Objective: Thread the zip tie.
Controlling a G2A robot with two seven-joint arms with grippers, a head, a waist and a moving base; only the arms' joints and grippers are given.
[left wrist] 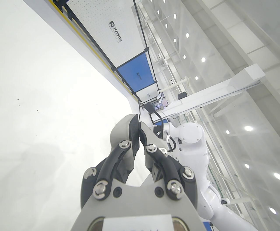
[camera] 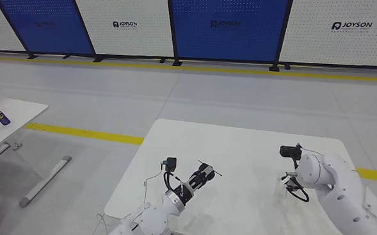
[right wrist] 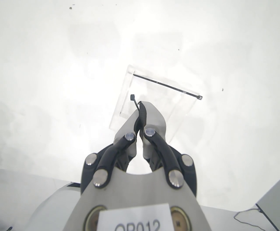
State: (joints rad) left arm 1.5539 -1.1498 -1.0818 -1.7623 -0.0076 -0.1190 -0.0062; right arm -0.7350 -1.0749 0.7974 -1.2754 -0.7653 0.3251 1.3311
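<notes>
My left gripper (camera: 206, 173) (left wrist: 138, 119) hovers over the near left part of the white table (camera: 251, 143), shut on a thin black zip tie (camera: 212, 171) (left wrist: 139, 108) that sticks out past its fingertips. My right gripper (camera: 290, 182) (right wrist: 141, 105) hangs over the table's right side, apart from the left one. It is shut on another black zip tie (right wrist: 133, 98), whose square head pokes out beyond the pads. Below it, a further zip tie (right wrist: 167, 86) lies straight across a clear tray (right wrist: 125, 87).
A second table with a blue can (camera: 1, 117) stands at the far left across open floor. Blue and white panels (camera: 225, 23) line the back. The table's front edge is close to the left arm.
</notes>
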